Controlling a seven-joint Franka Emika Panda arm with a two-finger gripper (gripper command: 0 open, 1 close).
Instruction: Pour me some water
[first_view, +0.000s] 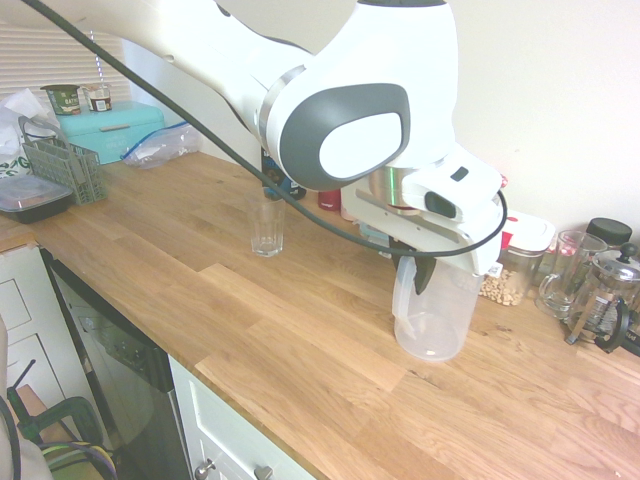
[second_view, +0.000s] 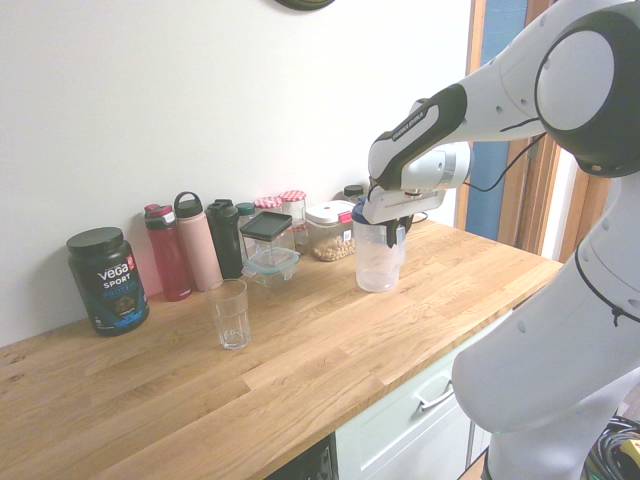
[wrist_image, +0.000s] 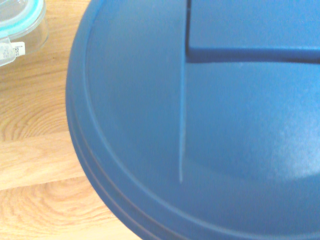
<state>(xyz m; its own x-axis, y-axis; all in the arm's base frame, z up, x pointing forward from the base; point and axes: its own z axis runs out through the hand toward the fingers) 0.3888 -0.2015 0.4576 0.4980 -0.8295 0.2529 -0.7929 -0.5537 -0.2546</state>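
Observation:
A translucent plastic pitcher (first_view: 436, 318) with a blue lid (wrist_image: 210, 130) stands upright on the wooden counter (first_view: 250, 320), near the wall. My gripper (first_view: 416, 268) comes down at its top, shut on the pitcher by its handle side. In the second exterior view the gripper (second_view: 392, 230) sits right over the pitcher (second_view: 377, 262). An empty clear drinking glass (first_view: 267, 226) stands apart on the counter, well to one side of the pitcher, also seen as the glass (second_view: 231, 313). I cannot tell how much water the pitcher holds.
Along the wall stand a black protein tub (second_view: 108, 279), three bottles (second_view: 198, 242), lidded food containers (second_view: 270, 245) and a nut jar (second_view: 329, 230). A French press (first_view: 607, 295) and glass mug (first_view: 565, 275) sit past the pitcher. A dish rack (first_view: 68, 165) is at the far end.

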